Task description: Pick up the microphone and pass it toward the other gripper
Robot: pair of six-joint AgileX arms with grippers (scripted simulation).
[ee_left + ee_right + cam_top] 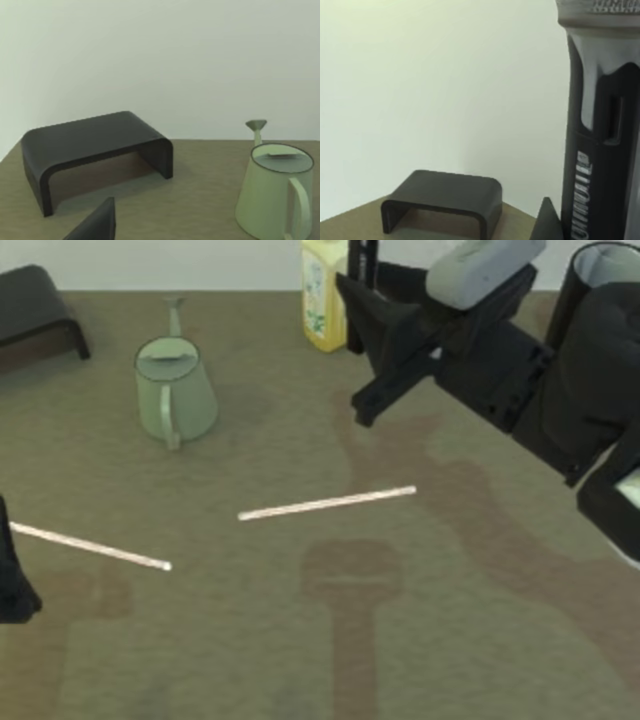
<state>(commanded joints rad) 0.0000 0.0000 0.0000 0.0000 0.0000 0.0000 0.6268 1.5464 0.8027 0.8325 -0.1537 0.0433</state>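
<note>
Black right claw (400,350), raised over the surface's (300,640) far right, is clamped on the microphone (487,268). Left claw (15,585) sits at the left edge; its opening cannot be told.

The microphone (597,125) runs off the right wrist view's top and bottom edges; from above only part of its black handle (485,270) shows, head cut off by the top edge. The left gripper (15,580) is cut by the top view's left edge. The yellow bottle (325,295) loses its top.
</note>
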